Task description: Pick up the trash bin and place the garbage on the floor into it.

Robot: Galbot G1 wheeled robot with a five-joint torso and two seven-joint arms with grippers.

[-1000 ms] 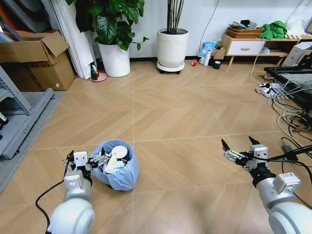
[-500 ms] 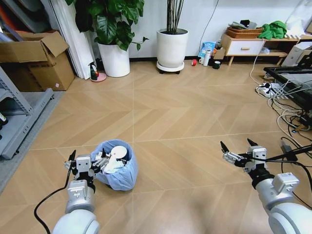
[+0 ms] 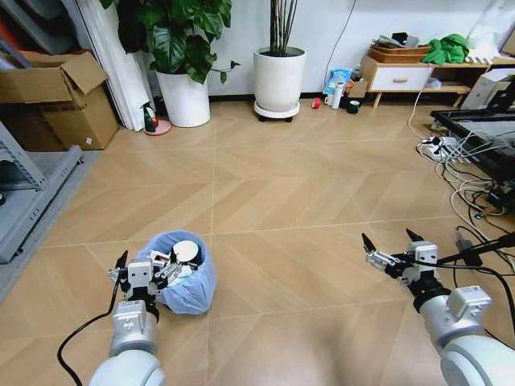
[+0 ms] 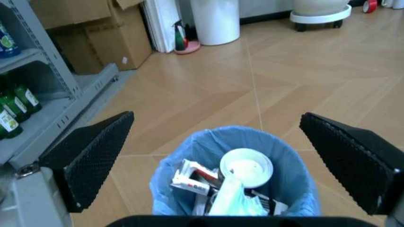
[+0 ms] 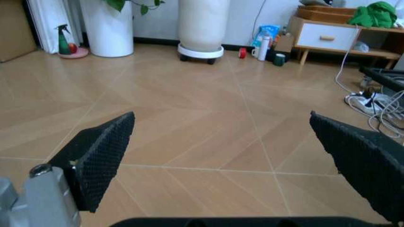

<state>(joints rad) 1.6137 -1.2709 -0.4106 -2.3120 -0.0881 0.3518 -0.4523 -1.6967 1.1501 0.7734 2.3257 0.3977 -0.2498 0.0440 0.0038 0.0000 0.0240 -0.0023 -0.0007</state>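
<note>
A small round trash bin (image 3: 182,273) lined with a crinkly light-blue bag stands on the herringbone wood-look floor (image 3: 282,201) at the robot's lower left, with the left hand (image 3: 143,269) poised just beside its near rim, fingers spread wide and gripping nothing. In the left wrist view the two dark ribbed fingers (image 4: 88,156) splay to either side of the bin, well clear of the bag. Inside the bin lies the garbage (image 4: 221,182): a white round disc (image 4: 246,167), a red-and-white snack wrapper (image 4: 189,177) and a pale teal tissue (image 4: 230,196), heaped together.

The right hand (image 3: 392,251) hovers above bare floor well away from the bin, at the robot's lower right, its fingers likewise spread wide and empty.

At the far wall stand two large white planters (image 3: 276,76), a leafy plant (image 3: 173,32) in one of them, with a green spray bottle (image 3: 150,119) at the base of the same one. A cardboard box (image 3: 56,96) sits to the left by a grey metal shelf (image 3: 32,193), and a low cabinet with a drawer (image 3: 398,78) is at the right, above a tangle of cables and a power strip (image 3: 451,153)
</note>
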